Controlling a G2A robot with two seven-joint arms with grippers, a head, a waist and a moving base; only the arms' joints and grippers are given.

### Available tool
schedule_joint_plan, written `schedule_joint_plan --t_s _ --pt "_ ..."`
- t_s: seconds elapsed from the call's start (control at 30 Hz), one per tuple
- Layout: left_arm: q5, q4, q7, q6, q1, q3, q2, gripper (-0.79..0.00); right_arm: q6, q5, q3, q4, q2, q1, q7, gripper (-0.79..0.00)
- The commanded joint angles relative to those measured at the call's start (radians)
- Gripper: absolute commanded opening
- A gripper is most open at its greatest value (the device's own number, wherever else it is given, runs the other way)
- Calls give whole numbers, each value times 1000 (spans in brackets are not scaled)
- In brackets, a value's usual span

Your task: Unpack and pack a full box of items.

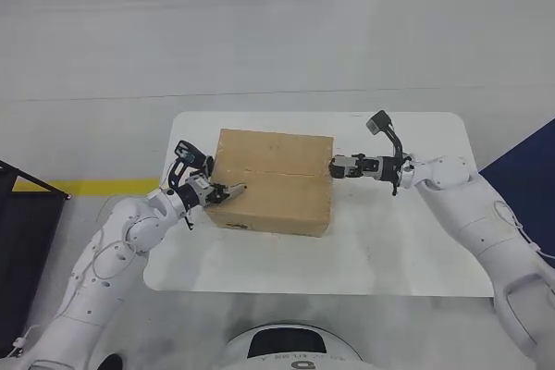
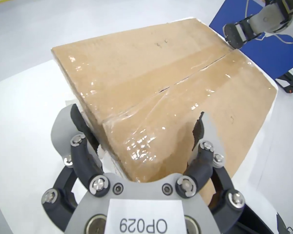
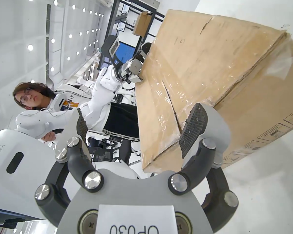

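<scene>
The closed brown cardboard box (image 1: 273, 180) stands on the white round-cornered table (image 1: 407, 250), upper centre-left in the top view. Its two top flaps meet in a seam running left to right. Clear glossy tape covers that seam, and it is wrinkled and torn in places in the left wrist view.

I note that the box's upper and left edges lie near the table rim. White tabletop extends wider to the right of the box and below it.

The left gripper (image 1: 224, 192) sits at the box's lower left corner. Its fingers are spread and astride that corner, one beside the end wall and one over the top face. I cannot tell whether either pad touches.

The right gripper (image 1: 338, 167) is at the right end of the seam with its fingers spread. One ribbed pad (image 3: 194, 127) is just in front of the box edge in the right wrist view.

A panel of printed line drawings (image 3: 276, 132) marks the box's side wall. Each gripper base carries a white printed label.

Off the table, I see:
- a black frame (image 1: 9, 185) at the left edge of the top view
- a yellow floor line (image 1: 102, 187) beside that frame
- a blue panel (image 1: 536, 148) at the right edge
</scene>
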Motion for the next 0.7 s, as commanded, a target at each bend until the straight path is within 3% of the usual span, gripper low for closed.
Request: schedule_joint_plan --t_s 0.0,0.33,0.53,0.67 --pt "-3 -2 -11 6 -20 24 -6 0 0 0 0 0 0 0 0 0" --pt "9 26 -60 44 -112 125 -35 0 0 0 0 0 0 0 0 0" --pt "1 58 -56 56 -138 145 -45 0 0 0 0 0 0 0 0 0" --pt "-2 76 -48 54 -138 130 -45 0 -101 -14 77 2 23 -55 -90 0"
